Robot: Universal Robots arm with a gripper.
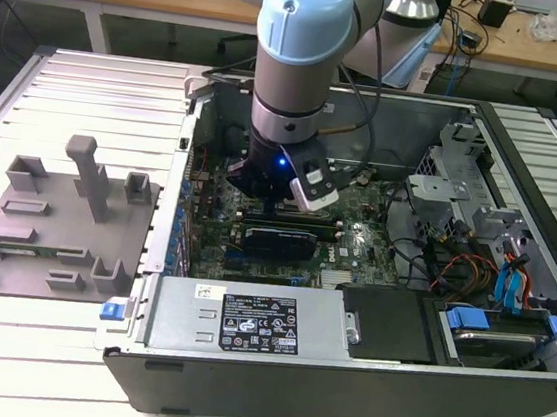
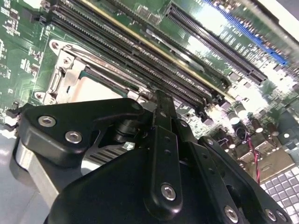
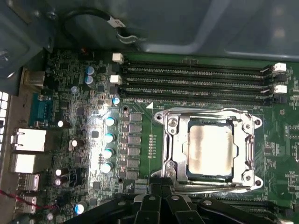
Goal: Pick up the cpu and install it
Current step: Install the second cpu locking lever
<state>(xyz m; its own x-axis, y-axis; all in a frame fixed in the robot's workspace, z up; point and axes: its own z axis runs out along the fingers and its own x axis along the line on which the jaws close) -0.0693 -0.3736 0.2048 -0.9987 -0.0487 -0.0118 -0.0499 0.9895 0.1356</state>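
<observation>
The gripper (image 1: 282, 191) hangs low inside the open computer case (image 1: 339, 387), over the motherboard (image 1: 355, 242); in both wrist views its black linkage fills the foreground, and its fingers are together. Just beyond that linkage in the first wrist view, the cpu (image 3: 210, 145) lies flat and square inside the socket frame (image 3: 172, 144), silvery top plate up, with the metal bracket around it rather than over it; it looks seated, and nothing shows it being held. In the second wrist view one corner of the socket frame (image 2: 65, 70) shows beside the gripper body. Doing this step well probably means keeping the chip level and its edges parallel to the frame, with no sideways push on the socket. Farther off run the memory slots (image 3: 196, 77) and a row of capacitors (image 3: 109, 144). In the exterior view the power supply (image 1: 246, 321) carries a black-and-white label whose print is too small to read; a grey parts fixture (image 1: 55, 228) sits at that view's left.
</observation>
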